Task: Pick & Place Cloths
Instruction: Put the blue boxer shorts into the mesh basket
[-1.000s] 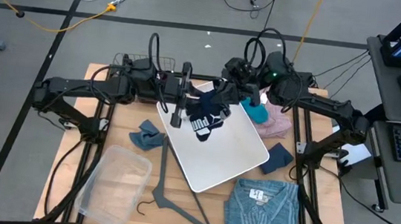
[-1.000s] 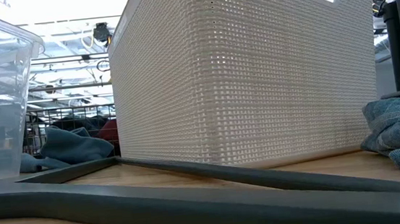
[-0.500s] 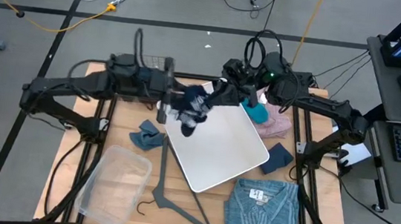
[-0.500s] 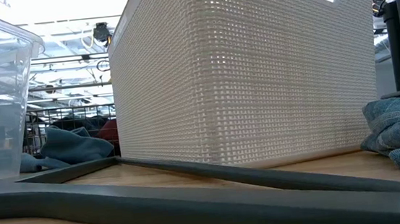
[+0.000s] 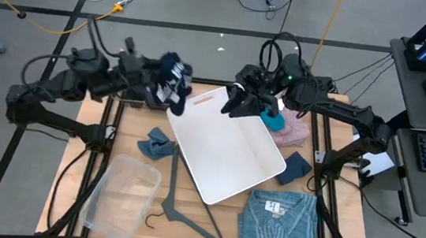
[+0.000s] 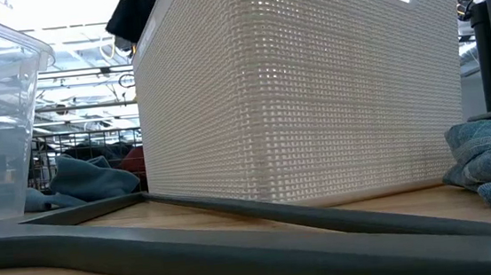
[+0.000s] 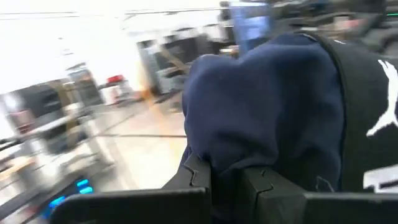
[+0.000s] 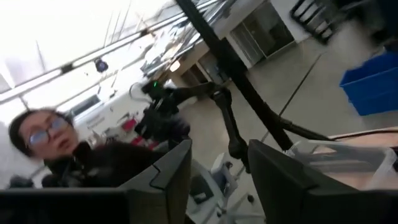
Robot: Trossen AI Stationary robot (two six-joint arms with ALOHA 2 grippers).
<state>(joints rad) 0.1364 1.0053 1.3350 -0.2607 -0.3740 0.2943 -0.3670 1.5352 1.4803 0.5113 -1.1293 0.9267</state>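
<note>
Navy cloth (image 5: 174,78) hangs pinched in the left gripper (image 5: 155,89) beyond the white basket's (image 5: 226,185) far-left corner; right gripper (image 5: 234,105) empty, fingers apart, over the far rim. Left wrist view: navy cloth (image 7: 267,118) clamped between fingers (image 7: 196,177).

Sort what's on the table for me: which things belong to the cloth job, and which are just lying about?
Job:
- navy cloth, clamped in the left tool
- slate-blue cloth
- teal cloth
- pink fleece
- dark blue cloth
- striped shirt
- white basket

Lying about:
- grey hanger
- clear plastic tub
</note>
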